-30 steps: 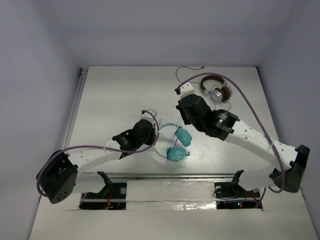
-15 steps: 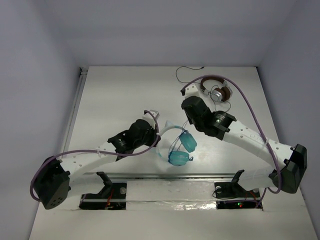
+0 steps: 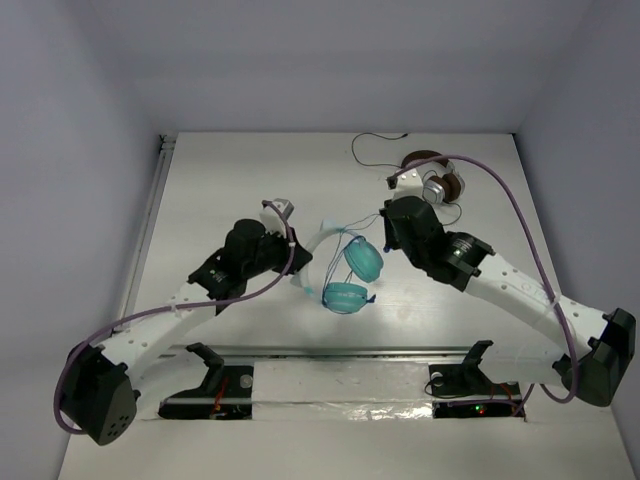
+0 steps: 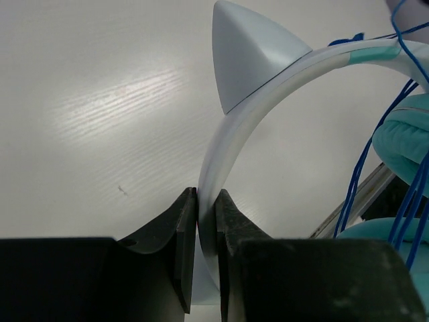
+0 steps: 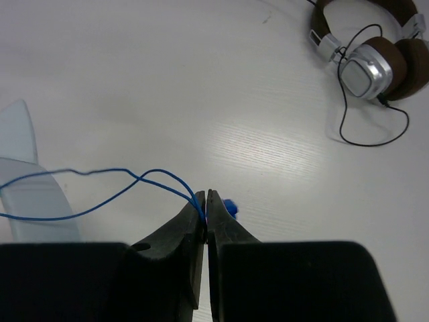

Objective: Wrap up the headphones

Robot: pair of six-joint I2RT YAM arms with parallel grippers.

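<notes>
Left gripper [image 4: 206,201] clamped on the white headband [image 4: 268,80], holding the teal headphones [image 3: 363,260] mid-table | right gripper [image 5: 206,201] pinched shut on the thin blue cable [image 5: 191,191]; cable trails left toward the cups | right arm seems best placed to wind

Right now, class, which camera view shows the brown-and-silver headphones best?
The right wrist view: the brown-and-silver headphones appear large and clear, with their thin dark cable looped beside them. The top external view shows them small and partly behind the right arm. The left wrist view does not show them.
</notes>
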